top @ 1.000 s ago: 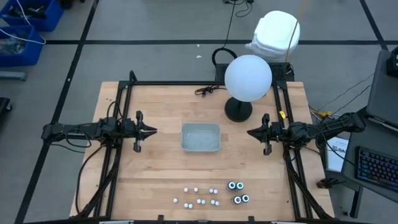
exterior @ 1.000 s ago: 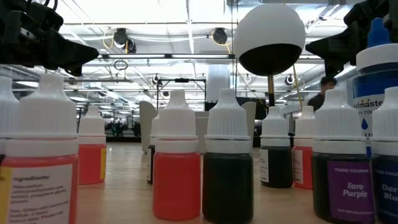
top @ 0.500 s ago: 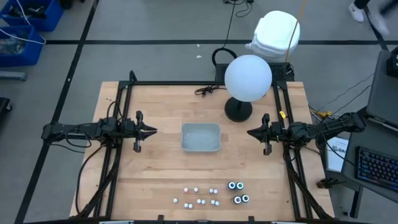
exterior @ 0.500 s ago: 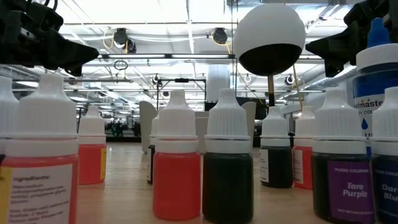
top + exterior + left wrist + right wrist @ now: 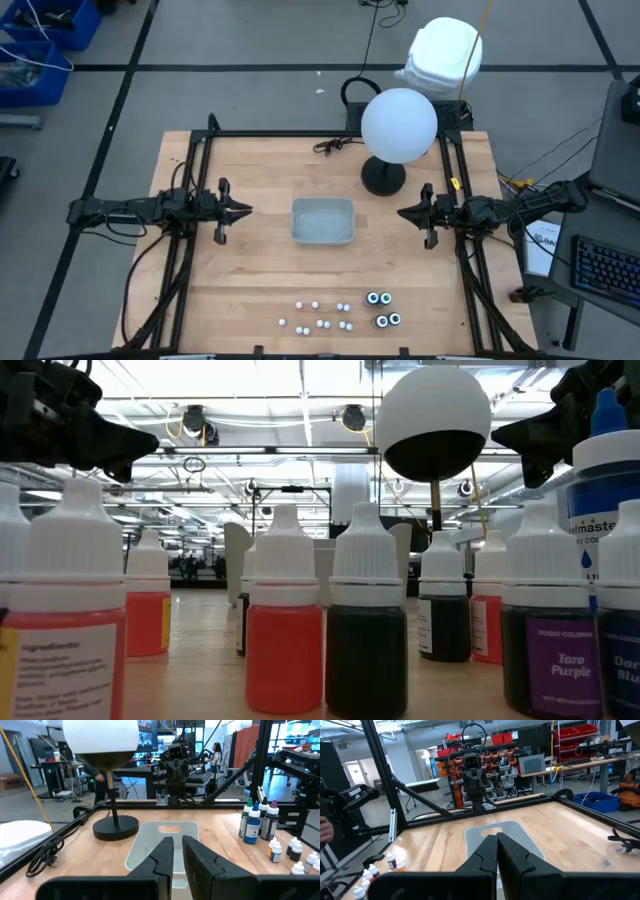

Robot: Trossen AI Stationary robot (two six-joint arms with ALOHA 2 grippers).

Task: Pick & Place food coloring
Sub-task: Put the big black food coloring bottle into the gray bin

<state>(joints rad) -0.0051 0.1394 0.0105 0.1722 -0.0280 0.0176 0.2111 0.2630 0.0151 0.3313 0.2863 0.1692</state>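
Food coloring (image 5: 342, 312) stands grouped near the table's (image 5: 250, 270) front edge: small white-capped dropper bottles (image 5: 318, 315), several with red liquid (low view), and just beside them, toward the right arm's side, four larger bottles with pointed caps. Grey tray (image 5: 322, 220) sits at mid-table, well apart from the bottles, nothing visible inside. Left gripper (image 5: 246, 211) hovers to one side of the tray, fingers (image 5: 162, 857) nearly together with a narrow gap, grasping nothing. Right gripper (image 5: 402, 212) hovers opposite, fingers (image 5: 487, 855) pressed together, likewise holding nothing. Globe lamp (image 5: 398, 125) stands behind the tray on a dark base.
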